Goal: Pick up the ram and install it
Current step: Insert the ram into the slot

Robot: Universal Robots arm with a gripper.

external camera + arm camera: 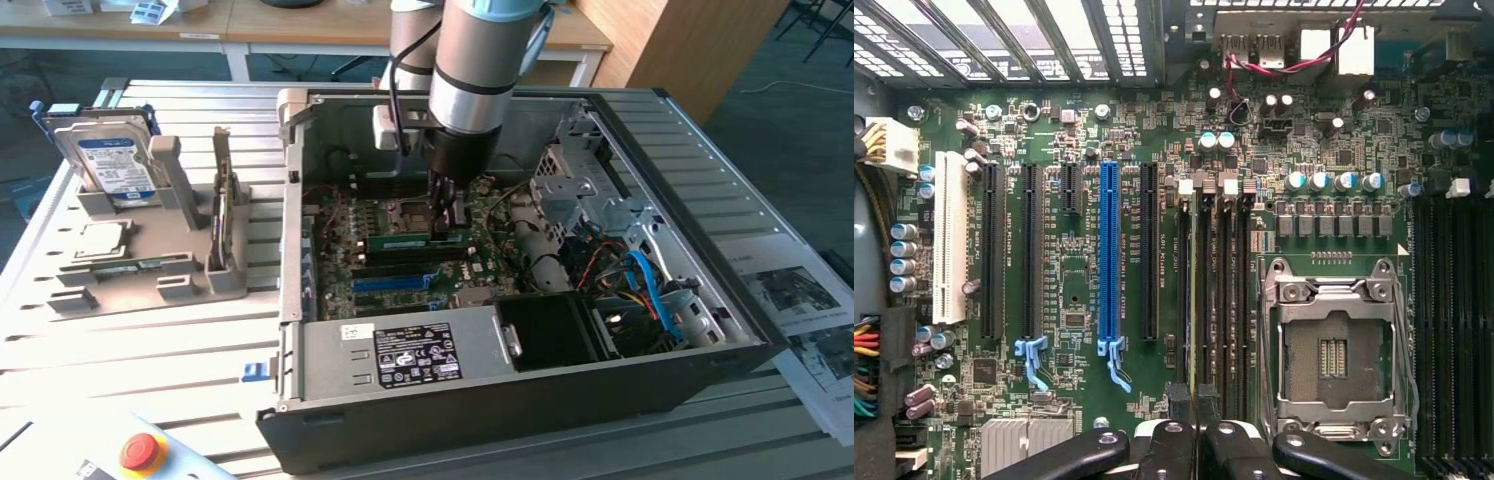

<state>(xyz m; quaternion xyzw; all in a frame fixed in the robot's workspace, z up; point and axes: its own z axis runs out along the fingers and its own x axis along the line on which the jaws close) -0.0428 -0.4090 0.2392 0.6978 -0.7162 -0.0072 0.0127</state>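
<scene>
Green ram on edge inside the open computer case, low over the motherboard and directly beneath the tool. Tool narrow, fingers set almost together astride the top edge of the ram, apparently pinching it. Long axis of the ram running across the exterior view from left to right, parallel to the black memory slots and square to the closing direction of the fingers. Grip toward the end of the stick at the exterior view's right, not at mid-length. In the wrist view, fingertips at one end of the slot bank, just beside the empty processor socket and not far from the blue expansion slot. By judgement, at or just inside a slot; depth of seating impossible to tell. Grey fixture with a hard drive out on the table, close beside the case.
</scene>
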